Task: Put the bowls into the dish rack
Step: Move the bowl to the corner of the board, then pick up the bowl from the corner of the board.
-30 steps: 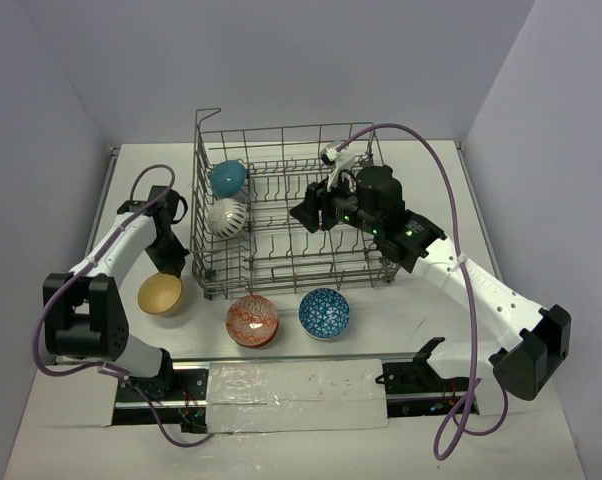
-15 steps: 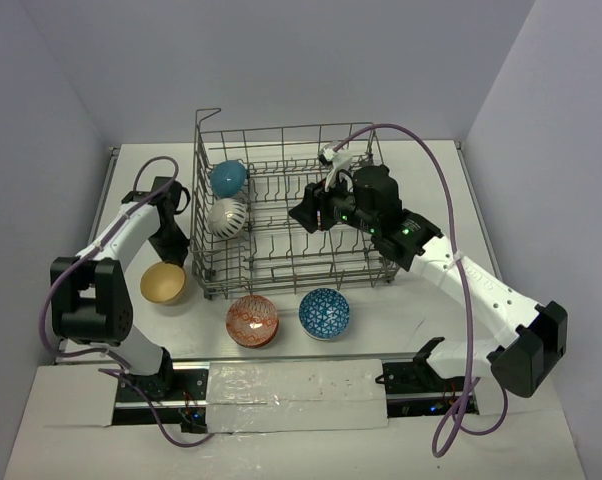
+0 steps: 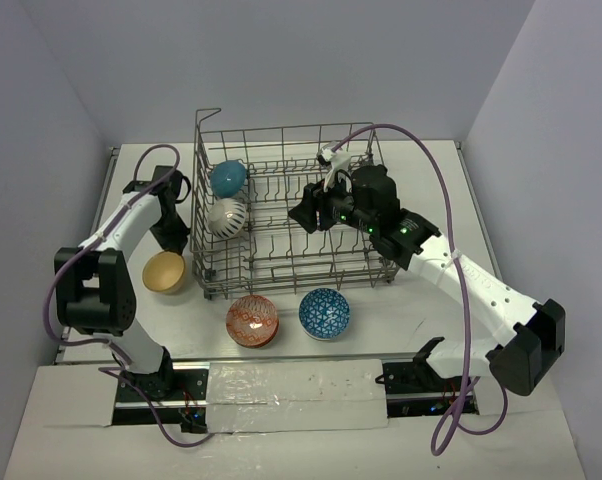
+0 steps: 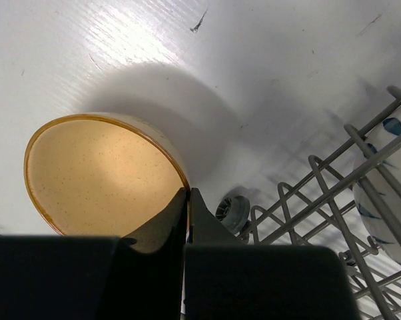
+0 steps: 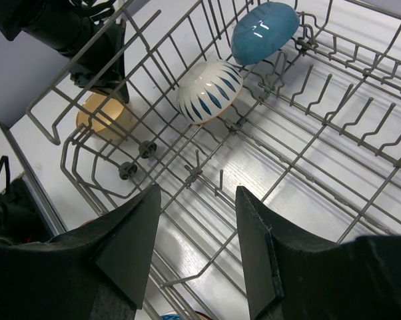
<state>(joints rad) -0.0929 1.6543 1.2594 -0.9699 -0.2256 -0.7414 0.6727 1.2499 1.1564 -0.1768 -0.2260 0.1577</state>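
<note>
Now left jaws tight on tan bowl (image 4: 100,173) rim, right jaws half-open.

No readable text, labels, brands or numbers on anything in view.

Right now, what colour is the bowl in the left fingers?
Tan bowl, brown rim; left wrist view shows it best.

Pale lavender walls (image 3: 281,50), white table (image 3: 401,310), even light
</note>
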